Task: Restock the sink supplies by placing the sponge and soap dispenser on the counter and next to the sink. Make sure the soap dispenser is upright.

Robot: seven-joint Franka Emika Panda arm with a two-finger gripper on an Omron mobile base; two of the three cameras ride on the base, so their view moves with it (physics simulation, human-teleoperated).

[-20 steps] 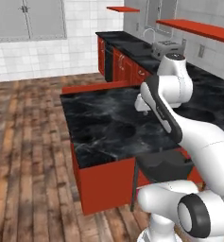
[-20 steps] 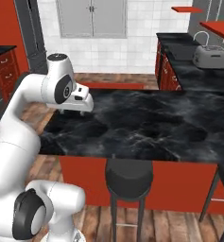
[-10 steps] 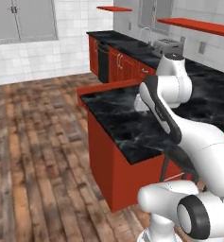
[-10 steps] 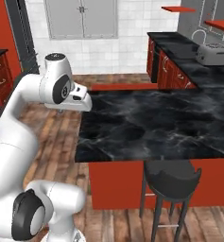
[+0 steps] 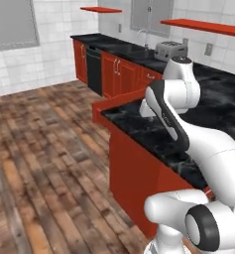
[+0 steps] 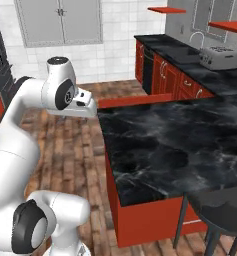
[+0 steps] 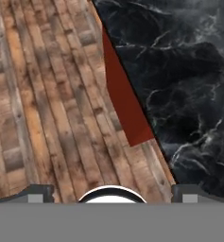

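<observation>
My gripper [image 7: 111,193] is open with nothing between its fingertips [image 7: 37,193]. It hangs over the wooden floor beside the corner of the black marble island [image 7: 179,71]. The hand [image 6: 84,107] sits just left of that corner. Along the far wall runs the counter [image 5: 114,43], black marble over red cabinets. It carries the sink [image 5: 135,48] with its curved chrome faucet [image 5: 144,34]. From the right base camera the counter [image 6: 176,52] and faucet [image 6: 194,38] stand at the upper right. The sponge and the soap dispenser are out of view.
A silver toaster [image 5: 169,49] stands on the counter on the near side of the sink. A dark dishwasher front [image 5: 94,69] sits under the counter. Red shelves [image 5: 203,27] hang above. A dark stool [image 6: 220,210] stands at the island's near side. Open wooden floor [image 5: 44,149] lies to the left.
The whole picture has shifted, so the base has moved. The island now sits further right and the counter with the sink looks nearer. The arm's pose and the open gripper are unchanged.
</observation>
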